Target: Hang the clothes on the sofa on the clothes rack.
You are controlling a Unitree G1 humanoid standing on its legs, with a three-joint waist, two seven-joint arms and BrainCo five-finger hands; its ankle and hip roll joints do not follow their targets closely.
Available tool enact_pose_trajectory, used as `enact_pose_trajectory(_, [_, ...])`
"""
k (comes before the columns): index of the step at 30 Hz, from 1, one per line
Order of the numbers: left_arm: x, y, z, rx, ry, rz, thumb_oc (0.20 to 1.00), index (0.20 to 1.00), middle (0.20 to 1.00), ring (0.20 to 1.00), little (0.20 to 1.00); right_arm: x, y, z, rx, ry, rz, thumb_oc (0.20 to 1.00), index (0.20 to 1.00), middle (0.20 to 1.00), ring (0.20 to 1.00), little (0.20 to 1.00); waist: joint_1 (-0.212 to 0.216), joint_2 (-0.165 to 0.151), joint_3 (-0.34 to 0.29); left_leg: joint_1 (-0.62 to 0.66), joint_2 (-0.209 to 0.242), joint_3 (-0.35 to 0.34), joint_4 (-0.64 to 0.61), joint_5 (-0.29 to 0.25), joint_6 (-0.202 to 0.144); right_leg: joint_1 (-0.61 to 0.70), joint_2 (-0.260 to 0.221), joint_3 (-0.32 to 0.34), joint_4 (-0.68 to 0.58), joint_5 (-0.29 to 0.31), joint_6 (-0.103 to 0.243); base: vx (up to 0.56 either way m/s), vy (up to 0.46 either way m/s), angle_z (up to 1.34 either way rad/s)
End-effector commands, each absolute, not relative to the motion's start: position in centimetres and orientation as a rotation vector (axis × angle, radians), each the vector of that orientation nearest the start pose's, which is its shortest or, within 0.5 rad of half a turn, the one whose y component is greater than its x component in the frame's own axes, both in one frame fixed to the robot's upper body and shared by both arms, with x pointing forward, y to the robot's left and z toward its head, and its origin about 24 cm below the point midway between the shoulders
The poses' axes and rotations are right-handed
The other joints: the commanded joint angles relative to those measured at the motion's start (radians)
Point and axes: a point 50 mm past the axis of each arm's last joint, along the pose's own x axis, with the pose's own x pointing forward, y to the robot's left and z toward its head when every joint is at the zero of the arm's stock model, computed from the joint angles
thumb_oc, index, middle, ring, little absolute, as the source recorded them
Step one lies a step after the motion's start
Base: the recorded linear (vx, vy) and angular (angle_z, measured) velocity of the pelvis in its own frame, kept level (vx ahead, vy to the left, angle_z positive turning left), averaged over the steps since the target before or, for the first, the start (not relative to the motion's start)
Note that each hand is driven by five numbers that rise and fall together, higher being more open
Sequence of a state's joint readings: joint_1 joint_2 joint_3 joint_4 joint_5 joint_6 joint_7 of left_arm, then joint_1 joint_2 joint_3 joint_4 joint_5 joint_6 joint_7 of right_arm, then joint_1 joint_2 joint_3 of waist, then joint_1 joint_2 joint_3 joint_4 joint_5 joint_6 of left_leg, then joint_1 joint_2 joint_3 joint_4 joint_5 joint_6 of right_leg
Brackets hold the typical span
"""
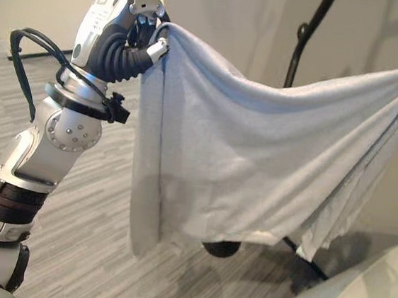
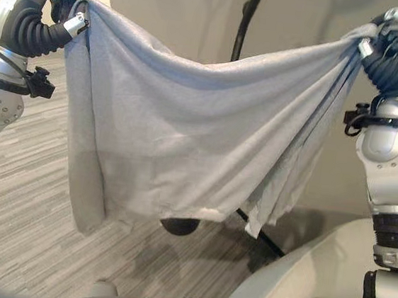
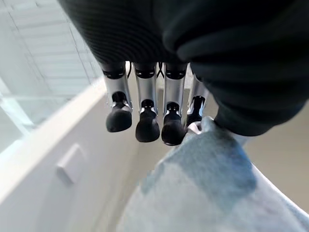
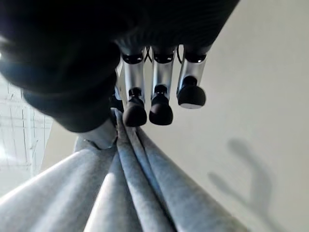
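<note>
Overhead, the left eye view shows the left hand [image 1: 126, 31] raised high, fingers curled over one upper corner of a light grey garment [image 1: 254, 162]. That cloth hangs spread in the air, its top edge sagging in the middle and its lower hem well above the striped grey floor [image 1: 67, 249]. Behind it stands the black pole of the clothes rack [image 1: 306, 39], its dark base [image 1: 220, 248] showing below the hem. A pale sofa [image 1: 376, 296] sits at the lower right.

From the right eye view, the right hand [image 2: 395, 45] is raised at about the same height, clamped on the opposite upper corner, where the cloth gathers into folds. The garment touches neither the rack nor the sofa.

Left wrist view: dark-tipped fingers [image 3: 147, 128] are bent, with the cloth emerging from between the index fingertip and the thumb.

Right wrist view: fingers [image 4: 161, 108] curl inward, and bunched pleats of the garment run straight out from the grip against a plain wall [image 4: 260, 96].
</note>
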State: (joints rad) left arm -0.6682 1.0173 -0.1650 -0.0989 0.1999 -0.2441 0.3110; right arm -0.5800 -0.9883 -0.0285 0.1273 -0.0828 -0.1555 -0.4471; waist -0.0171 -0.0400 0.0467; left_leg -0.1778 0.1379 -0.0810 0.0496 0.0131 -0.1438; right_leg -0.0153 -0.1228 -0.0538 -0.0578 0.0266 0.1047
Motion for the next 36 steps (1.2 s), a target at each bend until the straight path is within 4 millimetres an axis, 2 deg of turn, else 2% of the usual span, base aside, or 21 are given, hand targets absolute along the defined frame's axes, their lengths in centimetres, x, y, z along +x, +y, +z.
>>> enact_pose_trajectory(1, [27.6,20.5,34.6,1.007,-1.188,0.225,0.2,0.2,0.2,0.2,0.2,27.9,-28.0,33.4,-0.923,-0.975,-0.58,0.2,0.2,0.2,0.2,0.2,0.009,0.009,-0.015,0.038,-0.06,0.079,-0.137,0.009,0.013,0.045,0.017,-0.055,-0.029,-0.043,0.117,0.25,0.274,-0.77])
enact_pose_trajectory(3, [27.7,19.3,34.6,0.998,-1.211,0.181,0.2,0.2,0.2,0.2,0.2,28.2,-27.5,32.7,-0.9,-0.962,-0.572,0.2,0.2,0.2,0.2,0.2,-0.001,0.038,-0.03,0.071,-0.068,0.099,-0.137,0.039,0.013,0.052,0.008,-0.061,-0.029,-0.041,0.127,0.21,0.255,-0.28])
enact_pose_trajectory(4, [27.8,19.0,34.4,0.999,-1.205,0.169,0.2,0.2,0.2,0.2,0.2,28.4,-27.3,32.4,-0.892,-0.955,-0.569,0.2,0.2,0.2,0.2,0.2,-0.002,0.042,-0.037,0.084,-0.072,0.111,-0.137,0.04,0.016,0.05,-0.005,-0.065,-0.029,-0.034,0.135,0.18,0.218,-0.25])
enact_pose_trajectory(6, [28.0,19.2,34.4,1.016,-1.189,0.168,0.2,0.2,0.2,0.2,0.2,29.2,-26.6,31.5,-0.869,-0.925,-0.535,0.2,0.2,0.2,0.2,0.2,0.003,0.038,-0.047,0.115,-0.081,0.158,-0.137,0.032,0.028,0.038,-0.047,-0.068,-0.029,-0.015,0.155,0.17,0.204,-0.52])
enact_pose_trajectory(9, [27.9,20.0,34.1,1.032,-1.165,0.187,0.2,0.2,0.2,0.2,0.2,29.9,-25.6,30.7,-0.847,-0.908,-0.489,0.2,0.2,0.2,0.2,0.2,0.023,0.033,-0.044,0.145,-0.083,0.187,-0.137,0.013,0.049,0.019,-0.062,-0.06,-0.029,0.0,0.157,0.1,0.085,-0.56])
enact_pose_trajectory(14, [27.8,20.9,34.0,1.037,-1.146,0.228,0.2,0.2,0.2,0.2,0.2,30.3,-25.8,30.7,-0.855,-0.876,-0.48,0.2,0.2,0.2,0.2,0.2,0.032,0.026,-0.049,0.16,-0.083,0.2,-0.137,0.003,0.059,0.013,-0.065,-0.061,-0.029,0.007,0.157,0.04,0.008,-0.29])
enact_pose_trajectory(26, [28.2,22.8,32.7,1.033,-1.064,0.302,0.2,0.2,0.2,0.2,0.2,30.8,-26.3,30.1,-0.841,-0.823,-0.438,0.2,0.2,0.2,0.2,0.2,0.018,0.021,-0.065,0.225,-0.064,0.18,-0.137,-0.031,0.061,0.063,-0.042,-0.083,-0.029,-0.027,0.137,0.07,-0.03,-0.05])
enact_pose_trajectory(36, [28.4,22.5,32.8,1.01,-1.073,0.3,0.2,0.2,0.2,0.2,0.2,30.4,-27.7,29.3,-0.822,-0.791,-0.478,0.2,0.2,0.2,0.2,0.2,0.001,0.021,-0.081,0.255,-0.054,0.181,-0.137,-0.047,0.062,0.092,-0.034,-0.084,-0.029,-0.044,0.132,0.03,-0.007,0.0])
